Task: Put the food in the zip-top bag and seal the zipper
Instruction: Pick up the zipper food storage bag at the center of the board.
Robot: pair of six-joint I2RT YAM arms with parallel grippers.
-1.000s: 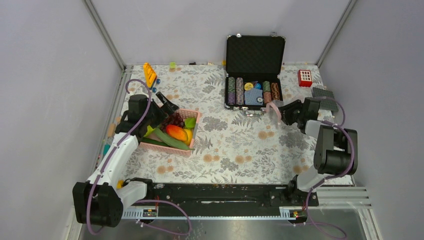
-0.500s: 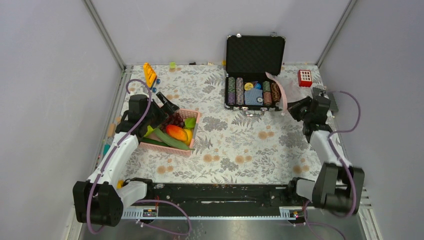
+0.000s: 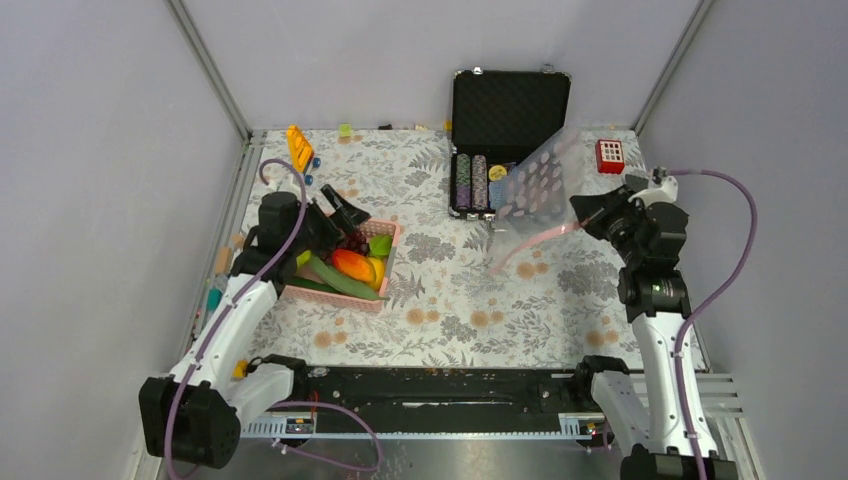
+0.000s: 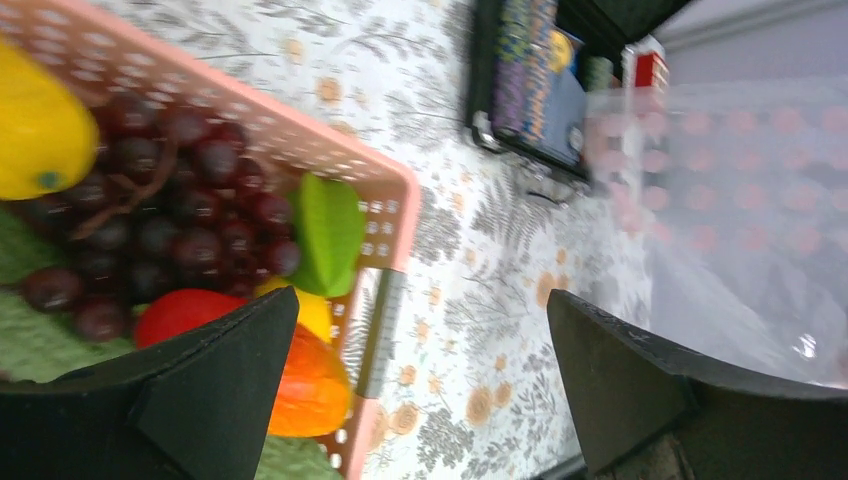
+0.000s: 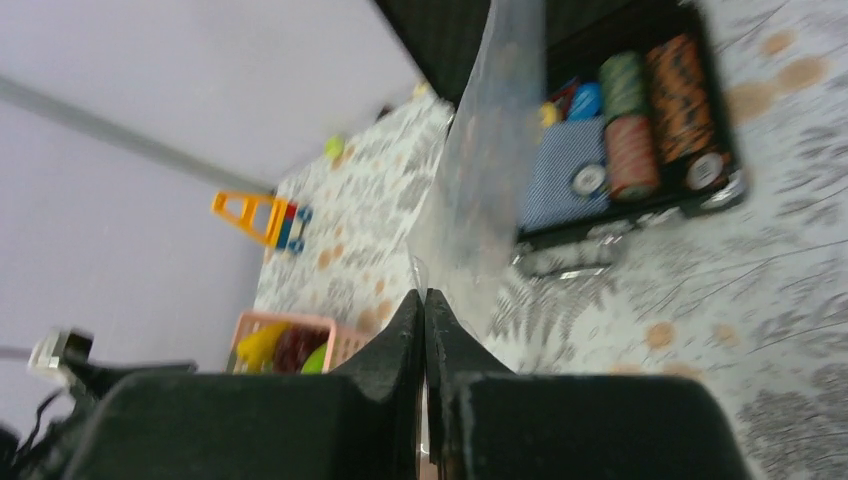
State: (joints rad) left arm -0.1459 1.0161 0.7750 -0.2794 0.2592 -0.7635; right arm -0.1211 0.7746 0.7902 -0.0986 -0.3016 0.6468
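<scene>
right gripper: clamped on the right edge of the zip-top bag
zip-top bag: lifted, stretching left from it, just near of the black case
left gripper: jaws apart, above the food, left side

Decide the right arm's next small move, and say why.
Probably carry the bag leftward toward the basket. The right tool is shut on the bag, holding it in the air before the case, far from the food. The left tool hovers open over the basket.
</scene>
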